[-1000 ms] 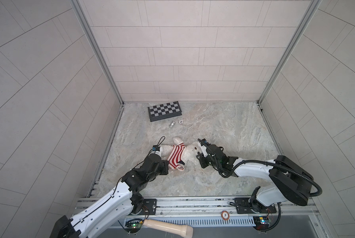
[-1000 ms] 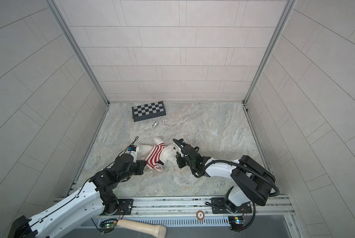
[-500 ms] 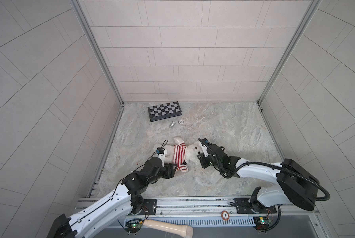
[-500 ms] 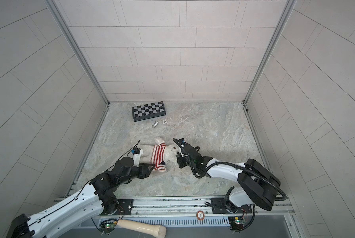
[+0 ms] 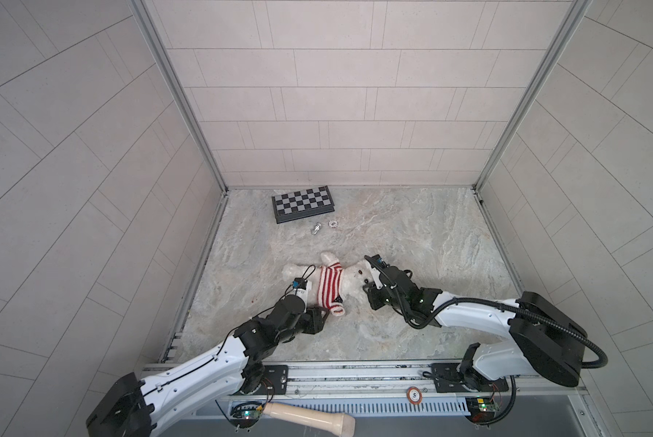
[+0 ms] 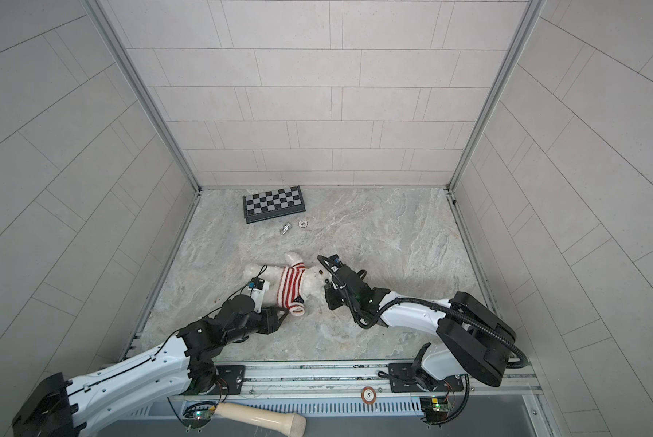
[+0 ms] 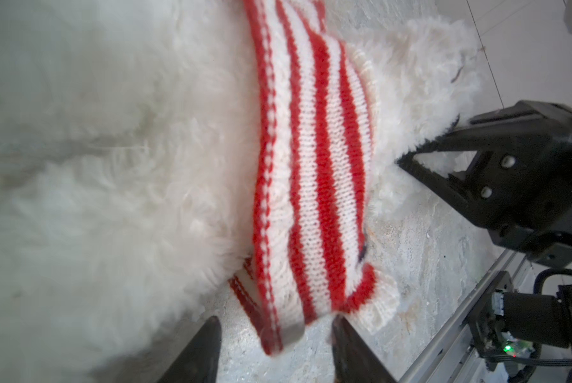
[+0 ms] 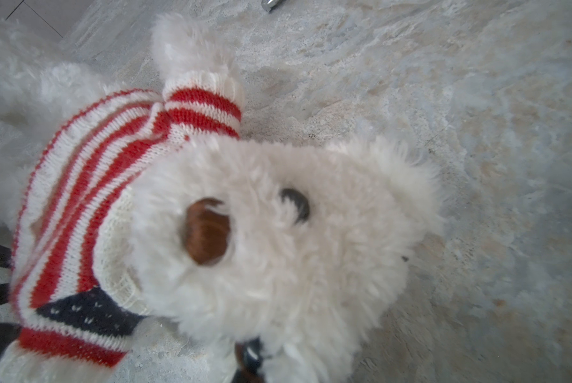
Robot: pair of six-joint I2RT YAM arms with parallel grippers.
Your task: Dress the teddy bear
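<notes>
Veined stone-look tabletop [image 5: 412,234], tiled walls on three sides; the teddy bear [image 5: 355,278] lies mid-table in a striped sweater [image 5: 329,285], head rightward. Front-left of the bear, left gripper [image 7: 274,345], jaws parted around the sweater hem; at its head, right gripper [image 5: 370,291], closed on fur. Behind the bear, chessboard [image 5: 303,203], chess piece [image 5: 316,228], disc [image 5: 332,224]; open table right of the bear.

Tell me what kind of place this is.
Probably a robotics lab test cell: two robot arms bolted to a metal rail, plain panelled walls boxing in the marble-look tabletop.
</notes>
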